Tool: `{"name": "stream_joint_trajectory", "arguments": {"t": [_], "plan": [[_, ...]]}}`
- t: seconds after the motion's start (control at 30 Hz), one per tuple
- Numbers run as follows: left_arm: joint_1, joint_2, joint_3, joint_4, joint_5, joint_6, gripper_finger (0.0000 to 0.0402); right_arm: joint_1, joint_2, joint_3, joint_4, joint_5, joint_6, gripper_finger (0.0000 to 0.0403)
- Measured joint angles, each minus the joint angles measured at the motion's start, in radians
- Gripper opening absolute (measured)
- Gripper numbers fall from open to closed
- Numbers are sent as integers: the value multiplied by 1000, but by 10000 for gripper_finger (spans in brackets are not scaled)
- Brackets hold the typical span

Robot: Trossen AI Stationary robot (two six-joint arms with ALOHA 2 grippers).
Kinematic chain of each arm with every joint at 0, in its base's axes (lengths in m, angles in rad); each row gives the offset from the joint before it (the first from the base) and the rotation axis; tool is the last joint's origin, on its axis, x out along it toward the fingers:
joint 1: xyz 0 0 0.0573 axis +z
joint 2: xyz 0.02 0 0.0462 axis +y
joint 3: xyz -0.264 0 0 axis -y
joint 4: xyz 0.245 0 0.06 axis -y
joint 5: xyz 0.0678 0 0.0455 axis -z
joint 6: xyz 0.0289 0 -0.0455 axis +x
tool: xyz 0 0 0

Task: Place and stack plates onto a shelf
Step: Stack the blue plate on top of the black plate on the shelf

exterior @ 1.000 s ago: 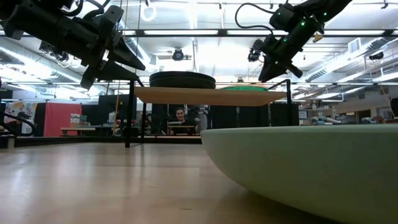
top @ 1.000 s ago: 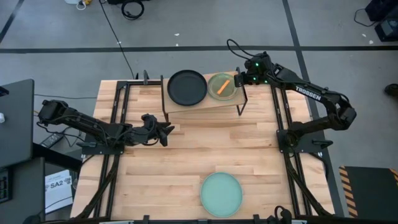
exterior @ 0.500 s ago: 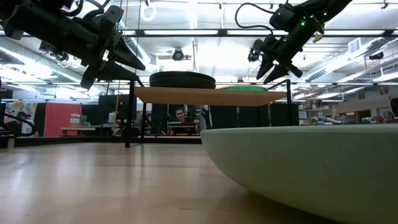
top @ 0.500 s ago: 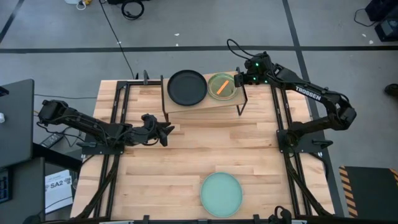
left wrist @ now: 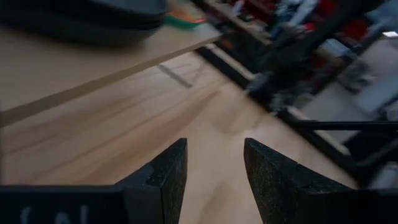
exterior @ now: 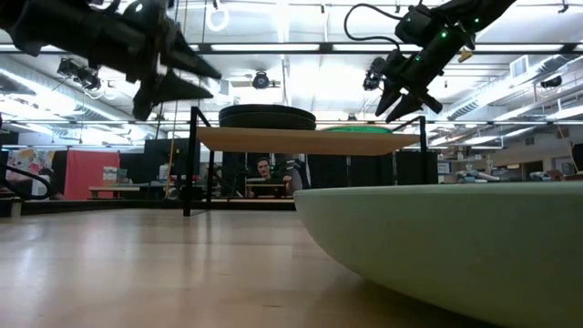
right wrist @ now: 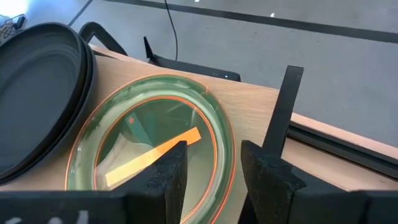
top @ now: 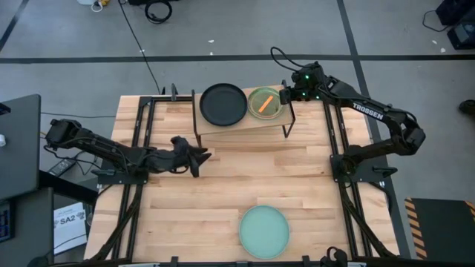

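On the far shelf [top: 245, 127] rests a stack of black plates [top: 223, 104] at the left and a stack of small translucent plates [top: 265, 103] at the right, green on top with an orange rim showing [right wrist: 149, 137]. A pale mint plate [top: 264, 231] lies flat on the table near its front edge. My right gripper [top: 286, 95] hangs open just above the small stack's right rim, slanting down; in the low view its fingertips [exterior: 389, 113] stand clear of the plates. My left gripper [top: 204, 156] is open and holds nothing, in front of the shelf's left part.
The shelf's black legs [top: 287, 122] stand beside my right gripper. Black rails [top: 141, 148] run along both sides of the wooden tabletop. Bare wood lies between the shelf and the mint plate. A person sits in the room behind the shelf [exterior: 264, 173].
My right gripper has opened above the small plates without shifting; the small plates stay flat on the shelf. My left gripper has risen slightly while its wrist turned, tipping its fingers up a little.
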Motion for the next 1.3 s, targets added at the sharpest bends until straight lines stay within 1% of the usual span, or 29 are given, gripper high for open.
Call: {"name": "stream_joint_trajectory", "arguments": {"t": [0.13, 0.23, 0.4, 0.5, 0.67, 0.73, 0.8, 0.93, 1.03, 1.13, 1.3], "plan": [[-1, 0, 1, 96, 52, 64, 165, 7, -14, 0, -4, 1, -29, 156], [-12, 2, 40, 92, 52, 108, 165, 16, -41, 0, -11, 0, -36, 156], [-54, 72, 181, 66, 55, 238, 164, 39, -108, 0, -42, 0, -58, 156], [-73, 149, 306, -38, 55, 282, 164, 58, -152, 0, -74, 7, -59, 156], [-104, 310, 534, -299, 53, 277, 164, 110, -218, 0, -139, 47, -85, 155], [-119, 381, 617, -393, 53, 248, 164, 136, -239, 0, -163, 54, -85, 155], [-136, 451, 692, -469, 56, 217, 164, 162, -254, 0, -176, 54, -87, 155], [-161, 577, 813, -566, 77, 163, 164, 217, -278, 0, -188, 55, -107, 155], [-173, 660, 869, -594, 122, 123, 164, 258, -291, 0, -187, 54, -110, 155], [-175, 727, 907, -587, 176, 95, 164, 293, -298, 0, -185, 54, -111, 155], [-161, 798, 915, -568, 246, 16, 164, 345, -300, 0, -182, 53, -111, 155]]}}
